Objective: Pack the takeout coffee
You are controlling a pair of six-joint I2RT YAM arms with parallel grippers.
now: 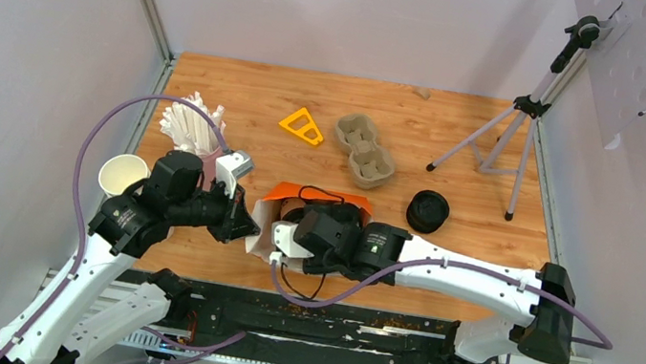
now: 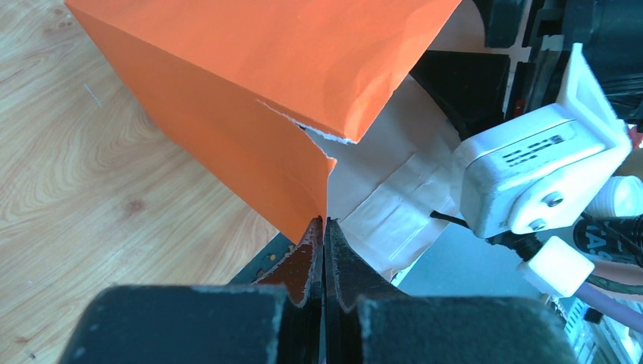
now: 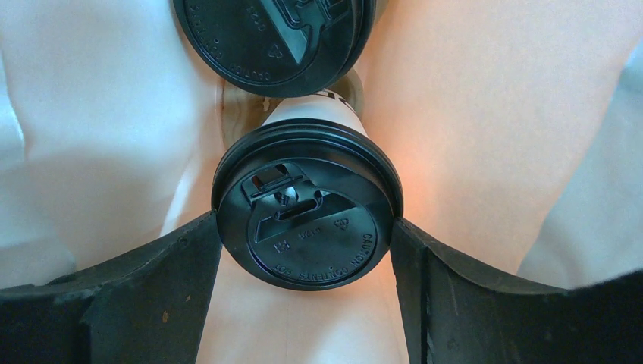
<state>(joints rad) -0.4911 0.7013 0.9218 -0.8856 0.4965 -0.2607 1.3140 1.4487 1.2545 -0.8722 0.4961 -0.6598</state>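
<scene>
Right gripper [image 3: 303,246] jaws clamp the black-lidded white paper coffee cup [image 3: 307,220] inside the orange paper bag [image 2: 250,68], just near of a second lidded cup [image 3: 273,38] (farther in). Left gripper [image 2: 324,235] pinches the bag's rim. Placing step; next: release, withdraw straight.

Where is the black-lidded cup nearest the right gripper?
In the right wrist view, the cup sits between the jaws of the right gripper inside the orange bag, just below a second lidded cup.

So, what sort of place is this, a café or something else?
Probably a robot test cell in a lab, not a café. Plain grey walls close in a wooden table, a left arm and a right arm are bolted at its near edge, and a tripod stands on the table.
</scene>
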